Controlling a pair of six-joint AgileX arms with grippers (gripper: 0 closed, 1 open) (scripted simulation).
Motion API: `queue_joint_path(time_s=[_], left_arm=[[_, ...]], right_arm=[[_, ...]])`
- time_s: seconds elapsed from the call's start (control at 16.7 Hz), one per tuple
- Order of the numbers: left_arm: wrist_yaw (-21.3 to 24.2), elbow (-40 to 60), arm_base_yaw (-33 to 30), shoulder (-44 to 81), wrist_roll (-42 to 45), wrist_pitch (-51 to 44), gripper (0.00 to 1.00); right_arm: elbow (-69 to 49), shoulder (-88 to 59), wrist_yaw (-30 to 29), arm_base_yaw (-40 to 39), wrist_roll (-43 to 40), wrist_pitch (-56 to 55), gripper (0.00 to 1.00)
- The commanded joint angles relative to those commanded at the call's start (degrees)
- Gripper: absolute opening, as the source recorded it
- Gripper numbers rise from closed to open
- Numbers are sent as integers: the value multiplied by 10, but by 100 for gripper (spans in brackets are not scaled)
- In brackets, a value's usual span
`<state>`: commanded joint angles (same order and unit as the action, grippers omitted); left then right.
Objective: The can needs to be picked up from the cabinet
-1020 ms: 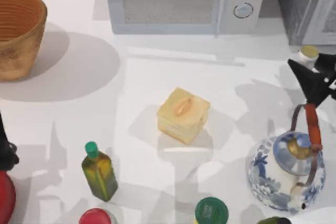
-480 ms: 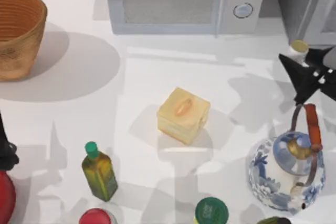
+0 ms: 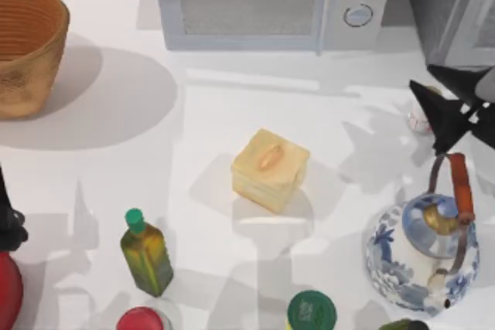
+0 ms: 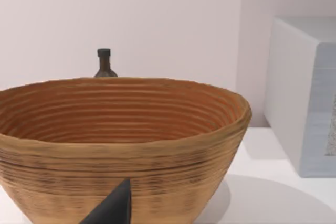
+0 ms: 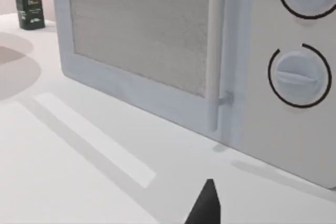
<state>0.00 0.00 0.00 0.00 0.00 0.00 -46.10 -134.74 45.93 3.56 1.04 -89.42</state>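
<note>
Hovering just in front of the cabinet (image 3: pixel 452 5), the right gripper (image 3: pixel 442 106) is released, fingers spread. The can (image 3: pixel 418 120) lies on the table (image 3: pixel 232 106), below the cabinet, beside the fingertips.

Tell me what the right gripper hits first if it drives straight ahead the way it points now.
Probably the white microwave: in the right wrist view the right gripper faces its door and dials, with bare table between. Depth is hard to judge.

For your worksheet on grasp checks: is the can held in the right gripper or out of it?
Out of it, apparently. In the top view the can lies on the table beside the right gripper, partly hidden by its fingers.
</note>
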Motion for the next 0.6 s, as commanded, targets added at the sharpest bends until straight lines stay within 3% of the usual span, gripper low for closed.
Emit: queue_joint_path(time_s=[0.24, 0.6], left_arm=[[0, 0, 0, 0, 0, 0, 100], [0, 0, 0, 0, 0, 0, 100]], right_arm=[[0, 0, 0, 0, 0, 0, 98], [0, 0, 0, 0, 0, 0, 100]])
